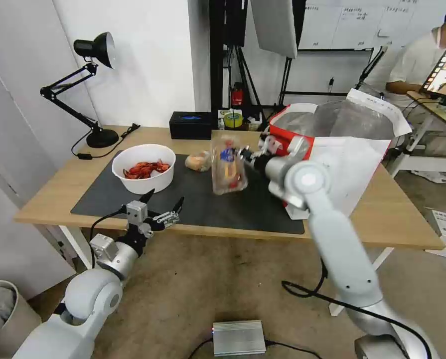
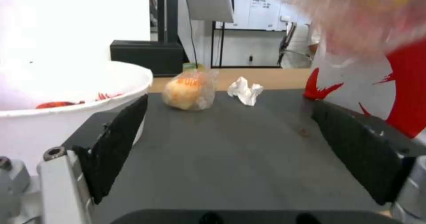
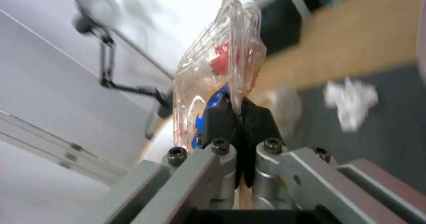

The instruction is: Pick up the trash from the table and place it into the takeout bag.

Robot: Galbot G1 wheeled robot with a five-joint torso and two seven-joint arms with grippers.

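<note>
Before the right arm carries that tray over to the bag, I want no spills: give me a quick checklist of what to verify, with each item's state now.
1. Right end effector shut on the clear plastic tray: ok.
2. Tray lifted off the dark mat: ok.
3. Tray lid fully latched: cannot tell.
4. Takeout bag mouth open and upright: ok.
5. Left end effector open, at the table's front edge, out of the path: ok.
6. White bowl, small bag of food, crumpled tissue packed: not ok.

A black desk lamp (image 1: pixel 90 89) stands at the far left, a black tissue box (image 1: pixel 190 124) at the far edge, a silver metal box (image 1: pixel 238 337) on the near floor
</note>
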